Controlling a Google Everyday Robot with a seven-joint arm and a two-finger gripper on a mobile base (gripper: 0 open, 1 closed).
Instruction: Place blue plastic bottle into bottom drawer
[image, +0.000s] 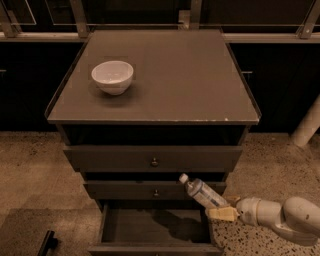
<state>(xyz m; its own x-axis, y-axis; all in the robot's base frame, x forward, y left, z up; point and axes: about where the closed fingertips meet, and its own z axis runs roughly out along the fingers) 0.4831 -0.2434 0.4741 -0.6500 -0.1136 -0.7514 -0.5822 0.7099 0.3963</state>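
Observation:
The blue plastic bottle (201, 192) is held tilted, its white cap pointing up and left, in front of the middle drawer. My gripper (224, 207) comes in from the right on a white arm and is shut on the bottle's lower end. The bottle hangs above the right part of the bottom drawer (150, 226), which is pulled out and shows a dark bare inside with the bottle's shadow.
A white round bowl (112, 76) stands on the cabinet top (190, 75) at the left. The two upper drawers (154, 158) with small knobs are shut. Speckled floor lies on both sides. A dark object (46, 243) lies on the floor at lower left.

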